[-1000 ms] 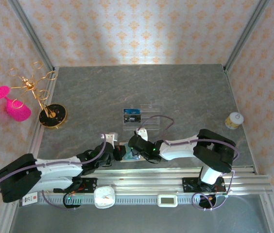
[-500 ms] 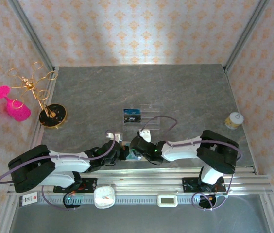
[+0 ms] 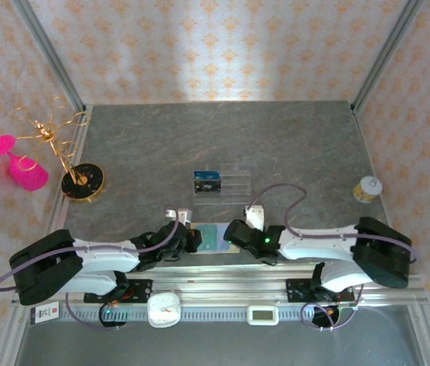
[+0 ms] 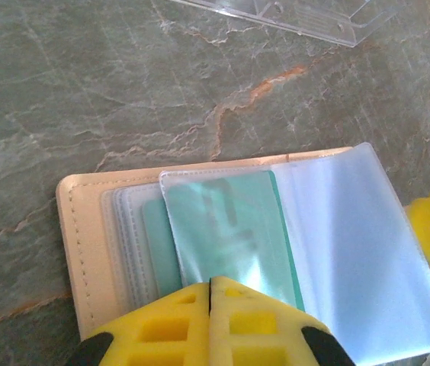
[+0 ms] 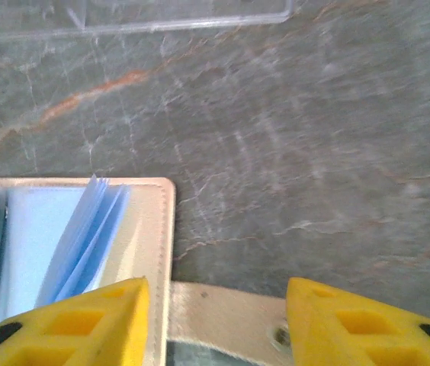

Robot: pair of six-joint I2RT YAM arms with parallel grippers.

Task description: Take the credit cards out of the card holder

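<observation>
The tan card holder point(image 3: 213, 238) lies open near the table's front edge, between my two grippers. In the left wrist view a teal credit card point(image 4: 230, 225) sits in a clear sleeve of the card holder point(image 4: 78, 244), with pale blue sleeves point(image 4: 352, 252) to its right. My left gripper point(image 4: 210, 284) is shut, its yellow fingertips together over the teal card's near edge. My right gripper point(image 5: 216, 293) is open at the holder's right edge point(image 5: 152, 229), and the snap tab point(image 5: 230, 320) lies between its fingers, untouched. Blue sleeves point(image 5: 78, 236) fan up there.
A clear ribbed tray point(image 3: 219, 181) holding a dark card stands just behind the holder. A gold wire stand point(image 3: 81, 179) and a pink glass point(image 3: 20, 164) are at the far left, and a small jar point(image 3: 367, 188) at the right. A metal rail point(image 3: 223, 286) runs along the front.
My right gripper has opened and drawn back to the right, to the card holder's right edge. The left arm shifted a little earlier and has since held still.
</observation>
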